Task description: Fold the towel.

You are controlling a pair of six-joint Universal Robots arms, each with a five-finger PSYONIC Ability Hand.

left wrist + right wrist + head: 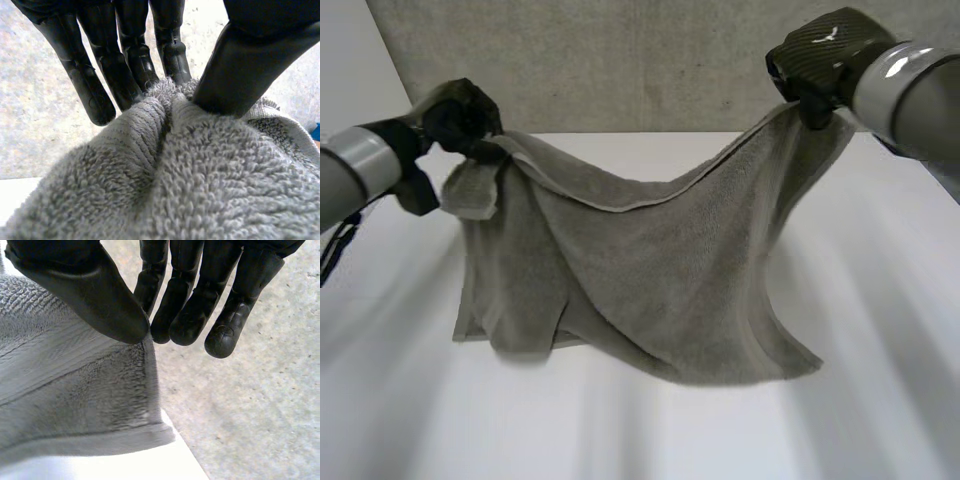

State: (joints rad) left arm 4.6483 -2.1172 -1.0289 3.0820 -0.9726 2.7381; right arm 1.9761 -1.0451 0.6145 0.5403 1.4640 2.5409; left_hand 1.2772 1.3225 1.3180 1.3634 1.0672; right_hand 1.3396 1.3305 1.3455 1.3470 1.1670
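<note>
The towel (640,270) hangs over the desk (880,400), sagging between the two hands, its lower edge down near the desk top. The left hand (460,118) pinches one bunched upper corner between thumb and fingers, and the right hand (817,62) pinches the other likewise. No flat fold is laid yet, so most of the folding seems left to do.
</note>
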